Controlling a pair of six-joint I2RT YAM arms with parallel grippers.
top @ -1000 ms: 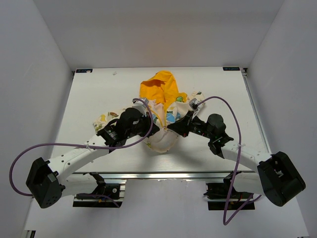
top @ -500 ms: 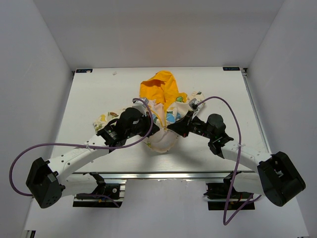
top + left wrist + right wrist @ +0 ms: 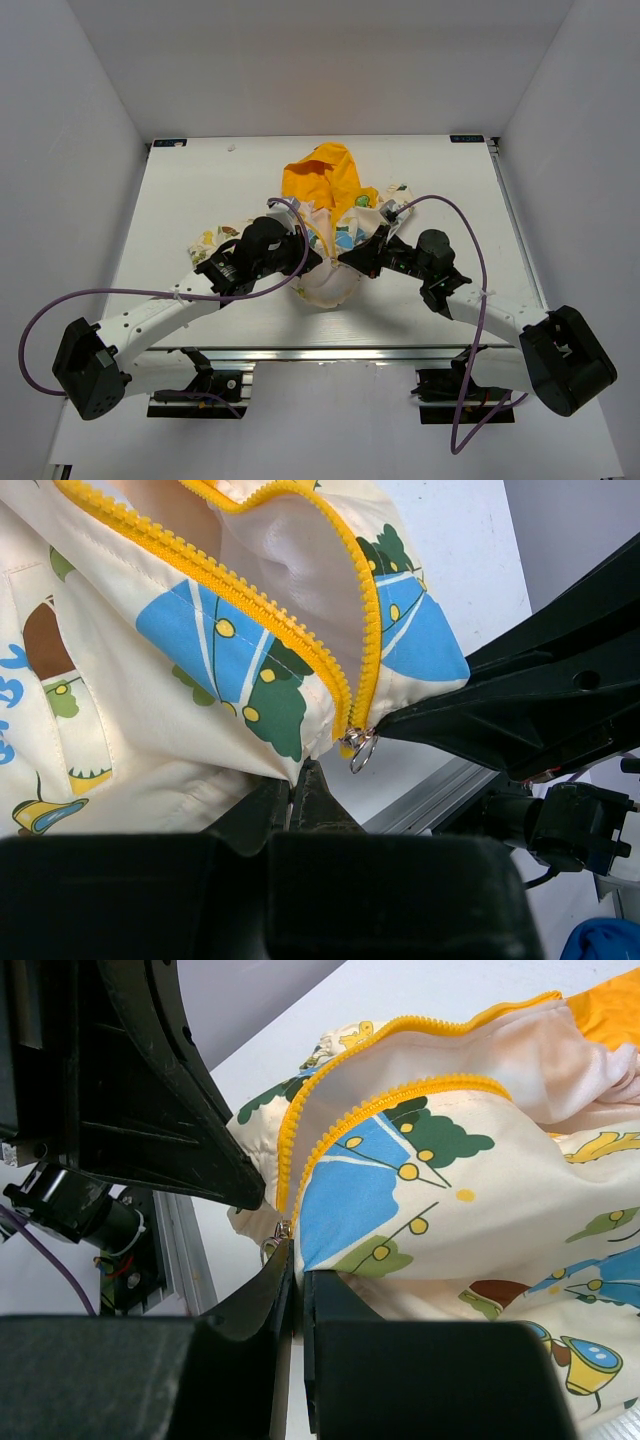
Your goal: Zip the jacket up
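Jacket (image 3: pixel 335 285) lies in the middle of the table (image 3: pixel 200 180), yellow hood (image 3: pixel 322 180) toward the far edge and hem toward the arms, where both grippers meet. The zipper (image 3: pixel 270 630) is open for nearly its whole length. Its two yellow rows join only at the very bottom, where the slider (image 3: pixel 350 737) sits with its pull ring (image 3: pixel 362 753) hanging free. The left gripper (image 3: pixel 303 792) is pinched tight on the hem fabric just beside the slider. The right gripper (image 3: pixel 297 1278) is closed to a narrow slit with jacket cloth running into it right at the slider; whether it grips the slider itself or only the cloth next to it cannot be made out. The step in hand looks like anchoring the bottom and taking hold of the slider. To do it well, the left pinch should pull the hem toward the arms so the rows run taut and straight, while the right draws the slider toward the hood along the line of the teeth, low and steady. The cloth is bunched higher up, so a fold could jam the slider. If the right grip is on cloth alone, it needs resetting on the ring first.
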